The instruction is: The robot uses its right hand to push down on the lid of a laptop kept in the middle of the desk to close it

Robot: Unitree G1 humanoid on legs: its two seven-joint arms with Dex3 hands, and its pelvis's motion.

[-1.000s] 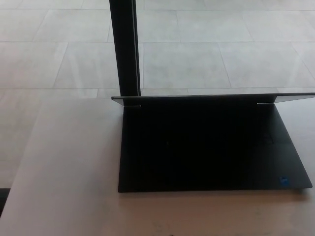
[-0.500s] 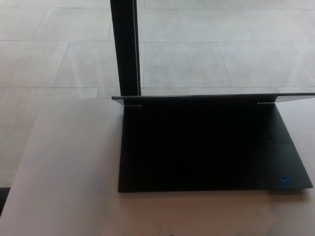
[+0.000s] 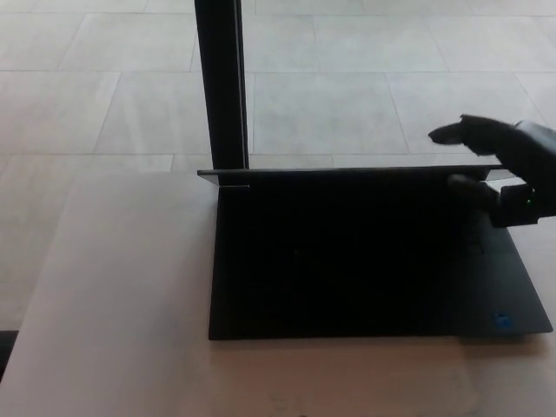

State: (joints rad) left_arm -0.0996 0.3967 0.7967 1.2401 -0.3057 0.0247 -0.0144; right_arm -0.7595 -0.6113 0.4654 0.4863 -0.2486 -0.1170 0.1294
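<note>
Hovering w/ fingers apart, right robot hand (image 3: 508, 169) at open laptop (image 3: 365, 261) lid.

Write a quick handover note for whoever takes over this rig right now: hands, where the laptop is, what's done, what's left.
Right hand: open, holding nothing, at the right end of the lid's top edge, fingers above it and thumb below; contact can't be confirmed.
Left hand: not in view.
Laptop: open in the middle of the desk, lid upright, seen edge-on. A black post stands behind its left corner.
Done: nothing yet; lid not lowered.
Left: press the lid down until it shuts.
</note>
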